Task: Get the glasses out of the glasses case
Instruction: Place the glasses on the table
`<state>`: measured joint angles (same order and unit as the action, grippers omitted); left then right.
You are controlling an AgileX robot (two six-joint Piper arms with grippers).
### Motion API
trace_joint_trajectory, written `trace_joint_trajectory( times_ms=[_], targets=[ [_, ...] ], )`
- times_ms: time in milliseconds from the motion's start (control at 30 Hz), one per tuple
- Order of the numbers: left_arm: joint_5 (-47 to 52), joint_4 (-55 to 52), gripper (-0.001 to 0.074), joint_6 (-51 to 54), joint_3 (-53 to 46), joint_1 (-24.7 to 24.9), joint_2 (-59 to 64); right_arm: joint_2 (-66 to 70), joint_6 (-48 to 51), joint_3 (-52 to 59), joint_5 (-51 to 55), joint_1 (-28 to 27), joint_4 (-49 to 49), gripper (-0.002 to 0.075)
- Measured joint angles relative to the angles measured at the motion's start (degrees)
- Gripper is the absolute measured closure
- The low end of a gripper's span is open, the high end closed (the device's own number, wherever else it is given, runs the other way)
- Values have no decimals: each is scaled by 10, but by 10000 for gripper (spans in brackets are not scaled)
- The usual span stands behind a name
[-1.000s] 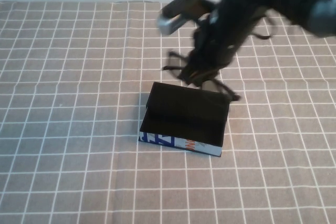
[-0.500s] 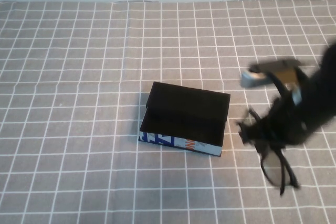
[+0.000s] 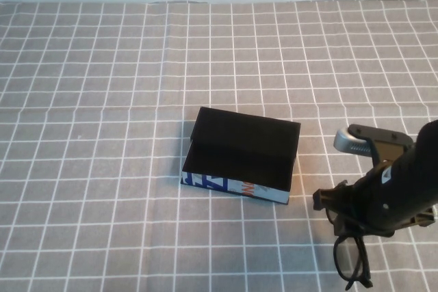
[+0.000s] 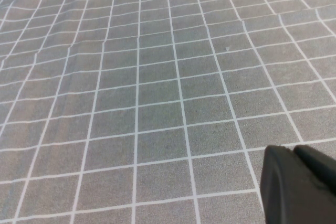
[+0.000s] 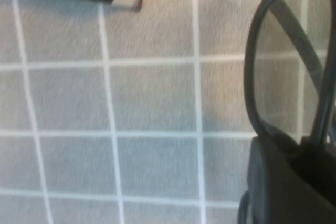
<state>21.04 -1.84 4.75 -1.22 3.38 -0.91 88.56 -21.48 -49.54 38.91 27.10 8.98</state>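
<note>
At the desk's near right, well clear of the open glasses case, the glasses hung from the right end effector, pinched shut on the frame, long axis running toward the near edge. Set-down step; release needed next. Left end effector: off to the side over bare cloth, state unclear.

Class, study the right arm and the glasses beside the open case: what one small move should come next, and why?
Probably lower the right claw slightly and let go. It holds the glasses to the right of the open glasses case, low over the checked cloth. The left claw sits apart, uninvolved.
</note>
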Motion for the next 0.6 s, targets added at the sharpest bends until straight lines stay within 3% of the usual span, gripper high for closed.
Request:
trace_joint_trajectory(
  times_ms=[200,367,500,600],
  targets=[
    [0,0,739,0,0,0,0,26,-1,0,-8,0,-23,484],
    [0,0,739,0,0,0,0,26,-2,-4,-1,0,-37,432],
    [0,0,739,0,0,0,0,14,4,-11,37,0,-46,464],
    [0,0,739,0,0,0,0,-19,16,-9,66,0,-48,584]
  ],
)
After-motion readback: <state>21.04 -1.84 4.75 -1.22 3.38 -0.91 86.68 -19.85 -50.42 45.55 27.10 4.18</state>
